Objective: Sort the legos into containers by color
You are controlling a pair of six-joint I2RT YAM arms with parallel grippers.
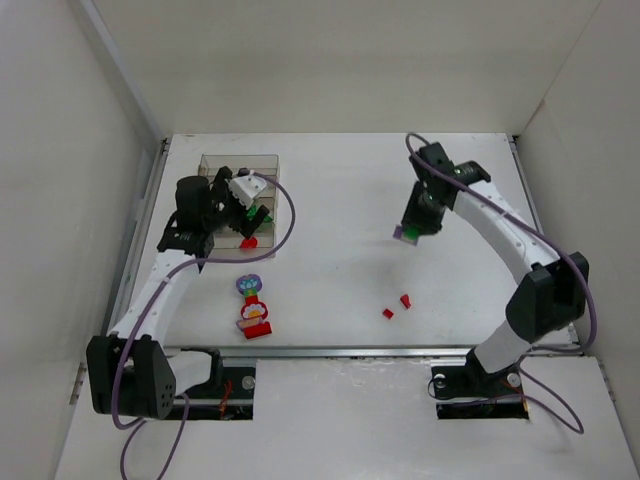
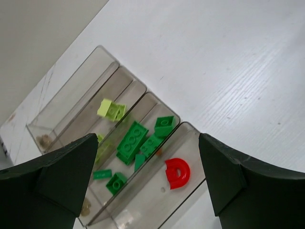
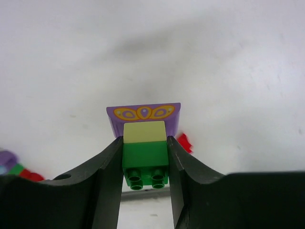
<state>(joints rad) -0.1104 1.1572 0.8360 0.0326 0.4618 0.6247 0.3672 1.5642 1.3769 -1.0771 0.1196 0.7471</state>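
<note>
My right gripper [image 3: 145,157] is shut on a stack of legos: a dark green brick [image 3: 145,153] between the fingers, a pale yellow brick [image 3: 144,131] on it and a purple decorated piece [image 3: 143,113] at the far end. In the top view this stack [image 1: 407,233] hangs at mid-right. My left gripper [image 2: 148,157] stands open over the clear tray [image 2: 90,67] with nothing between its fingers. The tray's compartments hold lime bricks [image 2: 110,109], several green bricks [image 2: 132,141] and a red arch piece [image 2: 178,172].
A flower-topped red, white and purple piece [image 1: 254,310] lies on the table in front of the tray [image 1: 240,157]. Two small red bricks [image 1: 388,313] [image 1: 405,299] lie near the front centre. White walls enclose the table on three sides.
</note>
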